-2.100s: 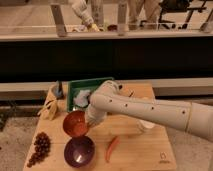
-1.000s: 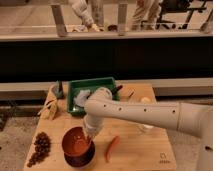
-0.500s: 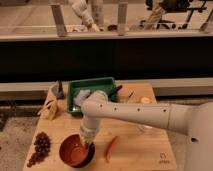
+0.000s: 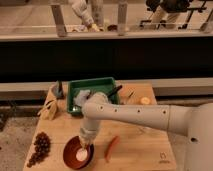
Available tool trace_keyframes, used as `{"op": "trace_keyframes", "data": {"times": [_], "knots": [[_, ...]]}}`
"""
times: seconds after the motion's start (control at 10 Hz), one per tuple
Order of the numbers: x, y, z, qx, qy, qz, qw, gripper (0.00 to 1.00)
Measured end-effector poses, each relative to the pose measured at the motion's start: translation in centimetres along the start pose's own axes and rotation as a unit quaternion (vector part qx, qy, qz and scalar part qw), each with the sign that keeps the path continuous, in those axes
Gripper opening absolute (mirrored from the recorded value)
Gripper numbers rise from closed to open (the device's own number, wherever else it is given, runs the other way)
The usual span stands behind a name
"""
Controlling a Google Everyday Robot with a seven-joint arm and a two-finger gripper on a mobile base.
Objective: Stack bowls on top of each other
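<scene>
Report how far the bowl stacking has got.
Done, it seems: the orange-red bowl sits nested over the purple bowl, only a dark rim showing. In hand: nothing; the gripper hangs low over the stack. Left: lift the arm clear and see the stack stands on the wooden table.

This looks like a robot test room in an office building, not a home. A light wooden table [image 4: 142,142] holds pretend food: a dark bunch of grapes [image 4: 40,148] and a long red chilli pepper [image 4: 112,148]. Behind it, a grey metal railing [image 4: 59,21] edges a higher floor where a standing person [image 4: 82,12] is. The white robot arm's gripper [image 4: 83,148] hangs over the glossy orange-red bowl [image 4: 71,153].
</scene>
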Motion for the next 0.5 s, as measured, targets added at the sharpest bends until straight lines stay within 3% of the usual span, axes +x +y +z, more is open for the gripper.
{"op": "trace_keyframes", "data": {"times": [0.5], "knots": [[0.3,-0.3,-1.2,-0.013,0.017,-0.008,0.9997,0.80]]}}
